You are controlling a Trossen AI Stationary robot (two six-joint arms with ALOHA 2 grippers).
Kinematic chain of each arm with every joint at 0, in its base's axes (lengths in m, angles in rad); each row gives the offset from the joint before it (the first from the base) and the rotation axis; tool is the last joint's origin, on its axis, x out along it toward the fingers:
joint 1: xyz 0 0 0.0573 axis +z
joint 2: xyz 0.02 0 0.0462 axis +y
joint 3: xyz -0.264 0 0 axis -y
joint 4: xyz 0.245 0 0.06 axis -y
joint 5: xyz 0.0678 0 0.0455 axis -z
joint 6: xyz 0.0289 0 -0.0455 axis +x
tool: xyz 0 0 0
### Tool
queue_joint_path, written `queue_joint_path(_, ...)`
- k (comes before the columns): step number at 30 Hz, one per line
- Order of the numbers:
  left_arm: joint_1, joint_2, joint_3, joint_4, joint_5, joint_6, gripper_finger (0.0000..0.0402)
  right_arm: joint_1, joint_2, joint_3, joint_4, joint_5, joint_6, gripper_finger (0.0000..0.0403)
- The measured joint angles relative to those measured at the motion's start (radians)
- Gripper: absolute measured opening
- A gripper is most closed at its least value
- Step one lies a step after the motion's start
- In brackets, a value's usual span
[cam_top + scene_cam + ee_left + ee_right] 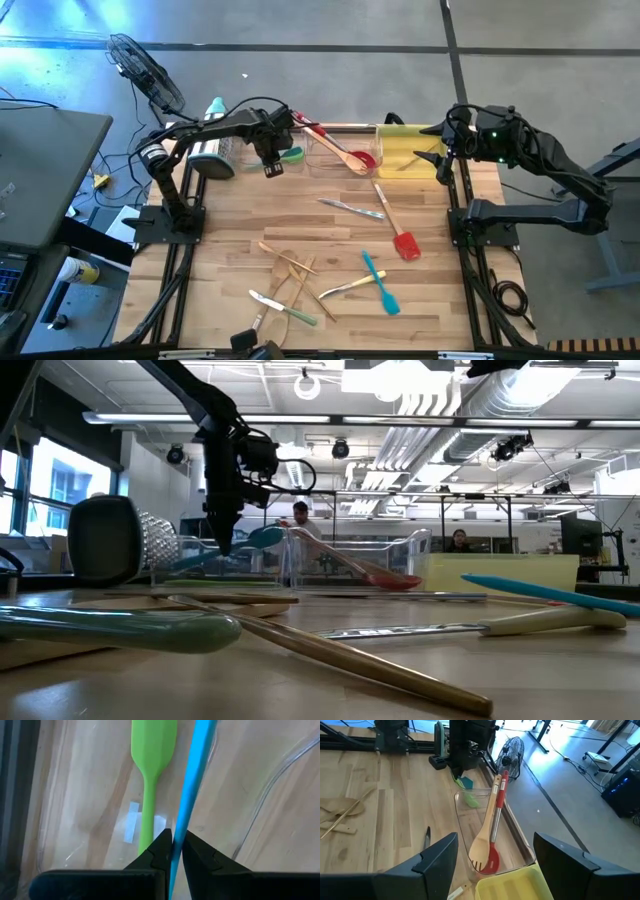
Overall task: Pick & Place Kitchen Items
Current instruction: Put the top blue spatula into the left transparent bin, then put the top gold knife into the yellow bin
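My left gripper (173, 845) is at the table's far left, over a clear tray (280, 765), shut on a blue spatula (262, 539). Below it a green spatula (150, 750) lies flat on the tray's floor. In the high view the gripper (272, 165) sits just left of the green blade (290, 155). My right gripper (495, 840) hangs open and high near the yellow tray (405, 150) at the far right, with nothing between its fingers. My left gripper pinches the blue spatula's slim handle (176, 827) between its two fingertips. The fingers come from above, pointing down, and lie across the handle. The spatula sits tilted, its blade end (268, 537) the higher one. Whether its lower end touches the tray I cannot tell.
A second clear tray (318, 160) holds a wooden fork (487, 827) and a red spoon (362, 158). A steel grater (210, 152) stands at the far left. On the near half lie a red spatula (405, 243), another blue spatula (380, 285), metal knives (350, 207) and wooden utensils (290, 265).
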Motion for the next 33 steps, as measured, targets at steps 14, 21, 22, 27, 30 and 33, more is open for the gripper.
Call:
queue_joint_path(14,0.000,0.000,0.000,0.008,-0.006,-0.028,0.0126,0.000,0.005,0.000,0.001,0.003,0.000,0.0252)
queue_joint_path(21,0.000,0.000,0.009,0.003,-0.047,0.020,0.0143,0.000,0.008,0.000,0.002,0.002,0.000,0.0252)
queue_joint_path(22,0.000,-0.002,0.016,-0.003,-0.079,0.020,0.0143,0.000,0.008,0.000,0.002,0.002,0.000,0.0252)
queue_joint_path(27,0.000,-0.042,0.074,-0.006,-0.165,0.011,0.0143,0.000,0.016,0.000,0.012,-0.001,-0.008,0.0252)
queue_joint_path(30,-0.007,-0.078,0.102,-0.009,-0.137,0.015,0.0143,0.000,0.025,0.000,0.012,-0.015,-0.008,0.0252)
queue_joint_path(33,-0.010,-0.115,0.125,-0.037,-0.082,-0.021,0.0143,0.000,0.029,0.000,0.009,-0.026,-0.008,0.0252)
